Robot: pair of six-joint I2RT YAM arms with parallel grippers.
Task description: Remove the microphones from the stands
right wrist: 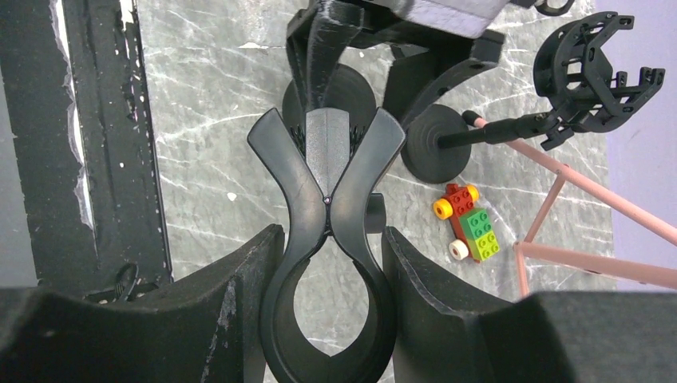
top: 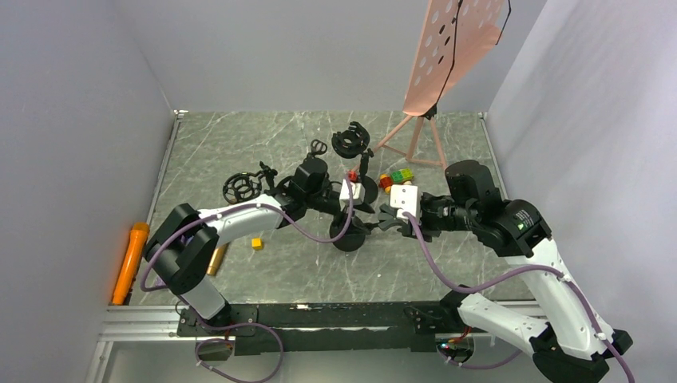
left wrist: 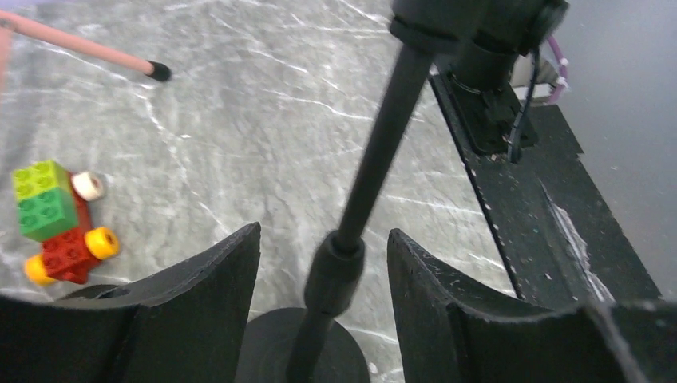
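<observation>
Your left jaws stand apart on either side of the stand [left wrist: 375, 159]. Its pole rises between them with a gap on each side, and its round base lies just below them. Your right jaws hold the black clip [right wrist: 355, 179] at a narrow setting, its near loop pressed between both fingers [right wrist: 239, 303]. The clip's far fork has a grey part of the clip's mount between its prongs, just ahead of the right jaws. To the right of those jaws a toy brick car [right wrist: 473, 227] lies on the marble surface [right wrist: 199, 159], just short of a second stand [right wrist: 435, 144] whose pole ends in a cage mount [right wrist: 595, 60].
</observation>
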